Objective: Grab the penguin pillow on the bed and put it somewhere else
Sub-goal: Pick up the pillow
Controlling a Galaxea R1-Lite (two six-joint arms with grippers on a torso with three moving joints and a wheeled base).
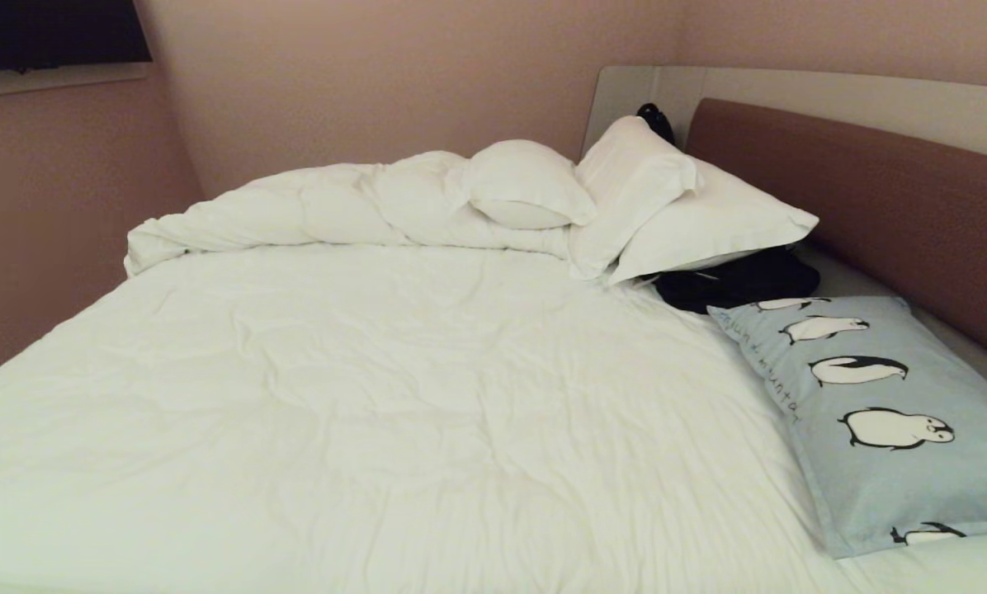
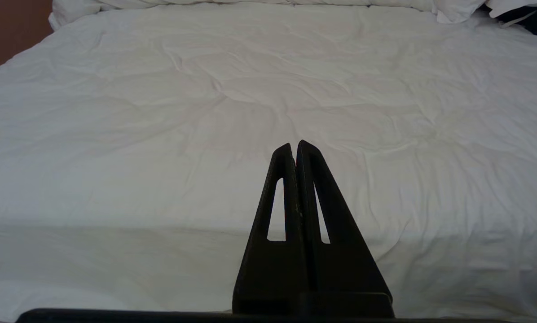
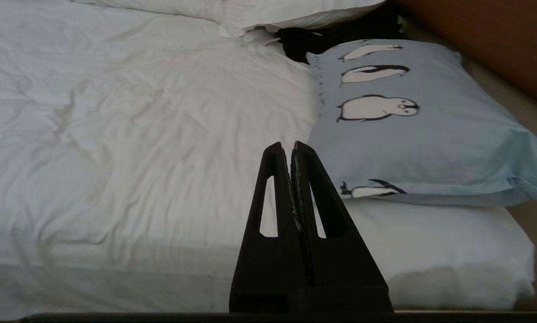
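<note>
Neither claw shows from the head; the pillow (image 1: 881, 412) lies on the bed (image 1: 378, 396) by the headboard (image 1: 873, 198). Left claw (image 2: 294, 146): pressed together over the sheet. Right claw (image 3: 288, 146): pressed together, empty, before the pillow (image 3: 412, 130).

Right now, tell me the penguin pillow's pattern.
Light blue penguin pillow with black-and-white penguins; head view.
</note>
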